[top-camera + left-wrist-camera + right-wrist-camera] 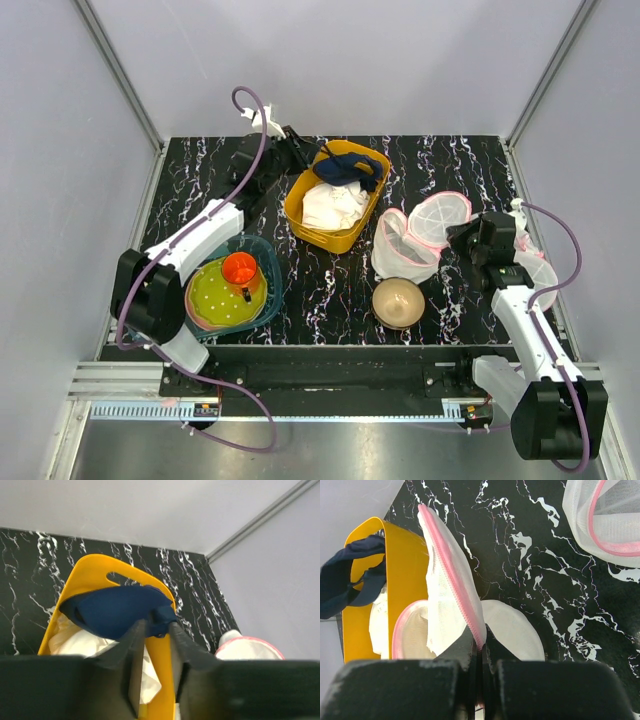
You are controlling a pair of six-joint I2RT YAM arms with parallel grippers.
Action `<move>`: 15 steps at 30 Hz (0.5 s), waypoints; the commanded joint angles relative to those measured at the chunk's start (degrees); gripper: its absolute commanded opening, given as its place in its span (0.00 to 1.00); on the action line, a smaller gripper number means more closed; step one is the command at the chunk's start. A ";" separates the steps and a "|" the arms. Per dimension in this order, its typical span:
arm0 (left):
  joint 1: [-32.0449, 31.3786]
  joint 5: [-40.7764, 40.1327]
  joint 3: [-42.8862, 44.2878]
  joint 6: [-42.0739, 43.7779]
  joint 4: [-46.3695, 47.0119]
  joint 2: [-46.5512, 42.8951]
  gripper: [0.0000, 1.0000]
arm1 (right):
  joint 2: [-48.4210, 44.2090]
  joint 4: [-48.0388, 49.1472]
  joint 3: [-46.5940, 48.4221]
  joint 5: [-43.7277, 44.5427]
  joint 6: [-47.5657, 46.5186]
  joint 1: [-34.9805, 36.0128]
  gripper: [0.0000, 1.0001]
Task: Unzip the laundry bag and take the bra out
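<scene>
The laundry bag point(400, 252) lies on its side mid-table, unzipped, its round flap lid point(440, 218) lifted. My right gripper point(468, 238) is shut on the lid's pink zip edge. In the right wrist view the lid point(451, 580) stands up from the right gripper point(481, 642), with the bag's body point(515, 630) behind. The navy bra point(345, 168) is over the inside of a yellow basket point(340, 240). My left gripper point(305, 152) is close by it. In the left wrist view a bunched corner of the bra point(115, 610) is at the fingertips of the left gripper point(156, 625).
The yellow basket point(92, 567) holds a white cloth point(330, 205). A tan bowl point(398, 300) sits in front of the bag. A second pink-rimmed mesh disc point(535, 272) lies at the right. A teal basket point(268, 290) with a green plate and orange cup stands front left.
</scene>
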 commanded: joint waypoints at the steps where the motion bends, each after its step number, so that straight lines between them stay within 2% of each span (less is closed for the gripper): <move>1: 0.09 4.24 1.16 3.79 -1.26 0.69 0.49 | -0.93 2.27 0.59 1.27 -0.35 -0.03 0.00; 4: 0.09 8.56 3.10 4.23 -3.97 1.93 0.78 | -0.93 1.57 2.43 1.98 -1.13 -0.21 0.00; 5: 0.09 9.27 3.63 5.28 -5.03 1.84 0.82 | -1.02 1.13 3.05 2.24 -1.31 -0.21 0.00; 8: -0.26 12.00 5.21 8.35 -8.20 0.70 0.88 | -1.89 0.16 5.25 3.81 -2.45 -0.12 0.00; 12: -0.79 11.04 5.22 12.49 -12.24 -4.65 0.91 | -1.20 0.33 8.49 6.63 -4.12 -0.12 0.00; 15: -0.79 9.80 3.03 13.20 -12.25 -7.29 0.93 | 3.10 2.00 11.92 8.39 -5.09 -0.12 0.00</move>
